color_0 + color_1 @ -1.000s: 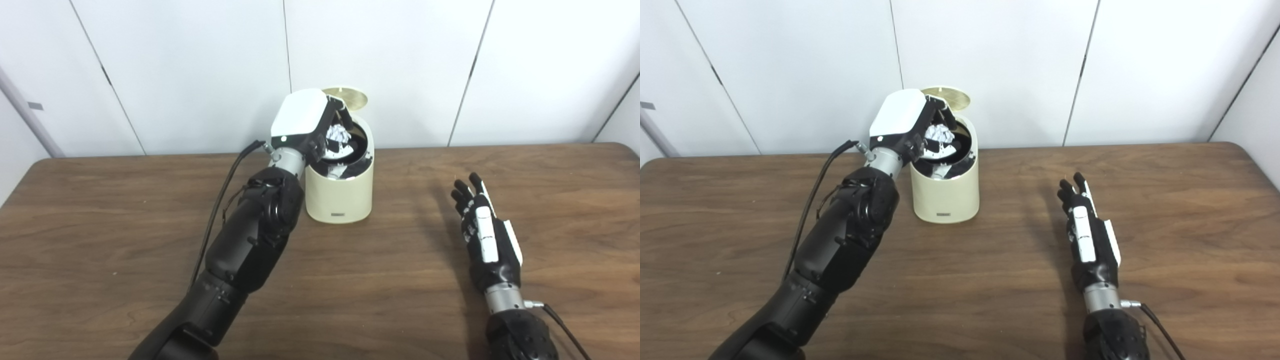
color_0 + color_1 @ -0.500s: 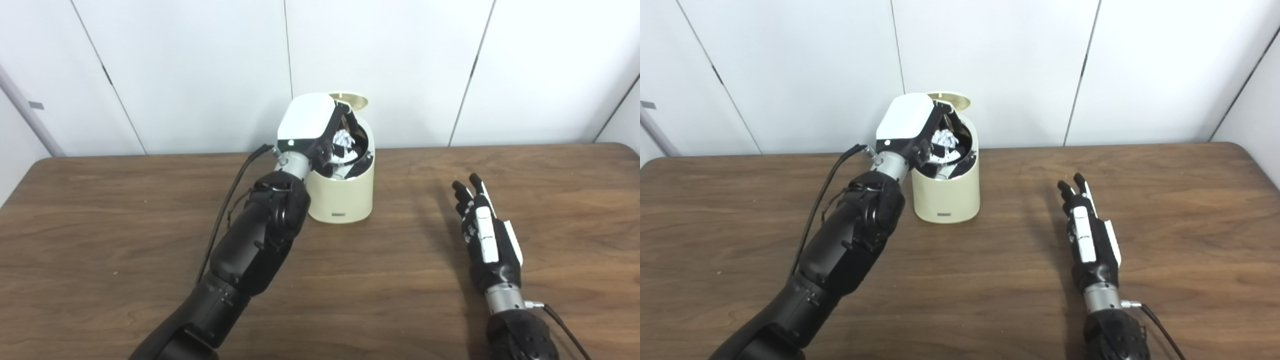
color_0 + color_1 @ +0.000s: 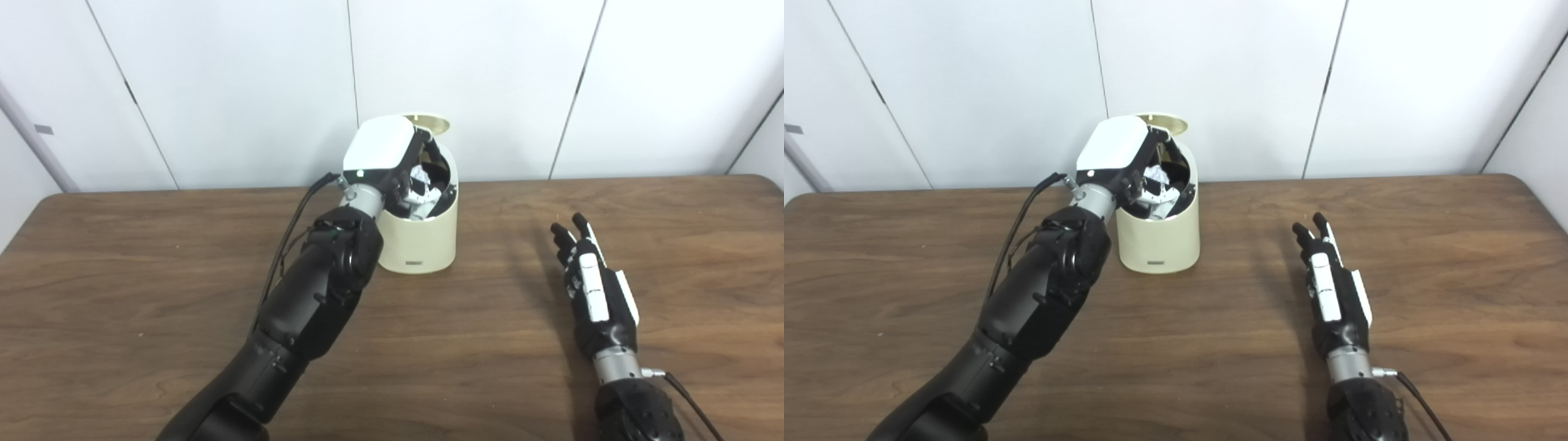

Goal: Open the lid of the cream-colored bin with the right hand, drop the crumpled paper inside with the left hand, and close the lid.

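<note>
The cream-colored bin (image 3: 416,245) stands at the back of the table with its round lid (image 3: 430,122) tipped up behind the mouth. My left hand (image 3: 383,150), white-backed, reaches over the bin's left rim and dips into the dark opening. Its fingers are closed around the white crumpled paper (image 3: 421,174), which sits just inside the mouth. The bin's inside below the paper is hidden. My right hand (image 3: 591,288) is held well to the right of the bin, apart from it, on its side above the table with fingers stretched out and holding nothing.
The brown wooden table (image 3: 122,257) stretches wide on both sides of the bin. White wall panels (image 3: 245,73) rise directly behind it. A black cable (image 3: 294,214) loops along my left forearm beside the bin.
My left hand has moved right and down, lowering the paper a little deeper into the bin's mouth. The lid now looks flatter behind it. The right hand has barely shifted.
</note>
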Tool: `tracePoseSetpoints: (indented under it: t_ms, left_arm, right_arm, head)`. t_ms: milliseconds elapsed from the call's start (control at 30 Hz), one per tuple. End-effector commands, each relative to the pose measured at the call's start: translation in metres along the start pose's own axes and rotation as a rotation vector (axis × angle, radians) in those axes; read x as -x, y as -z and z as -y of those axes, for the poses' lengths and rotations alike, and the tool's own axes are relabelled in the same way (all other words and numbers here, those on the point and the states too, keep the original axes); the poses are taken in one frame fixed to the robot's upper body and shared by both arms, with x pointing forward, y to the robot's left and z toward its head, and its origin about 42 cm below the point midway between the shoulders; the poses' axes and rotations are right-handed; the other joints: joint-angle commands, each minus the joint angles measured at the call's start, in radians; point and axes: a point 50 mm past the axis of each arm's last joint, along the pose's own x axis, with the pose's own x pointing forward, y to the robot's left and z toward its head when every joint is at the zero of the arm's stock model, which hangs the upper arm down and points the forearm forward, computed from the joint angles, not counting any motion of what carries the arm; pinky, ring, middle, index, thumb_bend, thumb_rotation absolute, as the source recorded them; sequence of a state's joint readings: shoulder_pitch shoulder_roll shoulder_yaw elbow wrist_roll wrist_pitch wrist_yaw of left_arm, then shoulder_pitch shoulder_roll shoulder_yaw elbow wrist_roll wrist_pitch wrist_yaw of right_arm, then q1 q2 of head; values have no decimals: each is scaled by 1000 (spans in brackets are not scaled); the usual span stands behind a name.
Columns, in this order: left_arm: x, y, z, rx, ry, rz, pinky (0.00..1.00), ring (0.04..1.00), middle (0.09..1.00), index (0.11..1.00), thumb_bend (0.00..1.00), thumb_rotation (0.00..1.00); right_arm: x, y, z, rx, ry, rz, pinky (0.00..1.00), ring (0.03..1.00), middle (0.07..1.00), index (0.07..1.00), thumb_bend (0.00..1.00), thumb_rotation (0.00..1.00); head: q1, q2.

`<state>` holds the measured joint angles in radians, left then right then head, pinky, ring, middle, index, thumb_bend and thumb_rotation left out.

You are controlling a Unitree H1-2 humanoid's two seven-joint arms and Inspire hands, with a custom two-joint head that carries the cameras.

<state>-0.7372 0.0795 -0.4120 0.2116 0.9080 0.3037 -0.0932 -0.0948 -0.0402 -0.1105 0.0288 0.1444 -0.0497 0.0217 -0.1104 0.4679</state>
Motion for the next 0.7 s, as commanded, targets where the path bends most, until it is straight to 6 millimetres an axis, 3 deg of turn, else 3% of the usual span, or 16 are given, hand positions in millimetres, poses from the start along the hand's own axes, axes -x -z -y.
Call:
tracePoseSetpoints:
  t_ms: [0, 100, 133, 200, 233, 300, 367, 400, 533, 667]
  left_arm:
    - [-5, -5, -12, -8, -25, 15, 89, 153, 233, 660, 954, 17]
    - [-5, -6, -12, -25, -24, 15, 236, 369, 433, 665, 956, 43]
    - [-5, -6, -12, -27, -24, 15, 256, 396, 456, 665, 956, 48]
    - [-5, -7, -12, -27, -25, 16, 228, 348, 409, 664, 962, 55]
    - [-5, -7, -12, -28, -26, 15, 251, 384, 445, 663, 963, 54]
    - [-5, -6, -12, -31, -26, 15, 391, 552, 617, 659, 964, 56]
    - [-5, -6, -13, -24, -26, 16, 385, 550, 605, 661, 963, 51]
    - [-5, -6, -13, -26, -27, 17, 316, 464, 532, 663, 964, 46]
    - [-6, -6, -14, -32, -23, 17, 420, 588, 656, 663, 960, 51]
    - [-6, -5, -14, -43, -23, 18, 504, 658, 703, 662, 958, 54]
  right_arm:
    - [23, 30, 2, -17, 25, -96, 1000, 958, 907, 978, 465, 869]
    - [24, 31, 2, -14, 21, -95, 1000, 960, 908, 981, 468, 880]
    - [24, 31, 2, -13, 22, -97, 1000, 960, 908, 982, 472, 880]
    - [24, 31, 3, -6, 23, -103, 1000, 962, 907, 983, 474, 885]
    - [24, 31, 3, -5, 23, -104, 1000, 961, 908, 983, 472, 887]
    - [24, 31, 3, -13, 23, -106, 1000, 961, 909, 986, 470, 878]
    - [23, 31, 2, -20, 22, -108, 1000, 962, 907, 987, 464, 868]
    - [23, 32, 2, -20, 20, -107, 1000, 964, 907, 987, 463, 867]
    - [23, 31, 2, -18, 21, -108, 1000, 962, 906, 987, 465, 875]
    - [22, 31, 1, -22, 23, -110, 1000, 962, 903, 983, 467, 868]
  head:
    - [0, 2]
    - [1, 1]
    - [1, 1]
    - [2, 2]
    - [3, 2]
    - [2, 2]
    - [2, 2]
    - [2, 2]
    - [2, 2]
    - [0, 2]
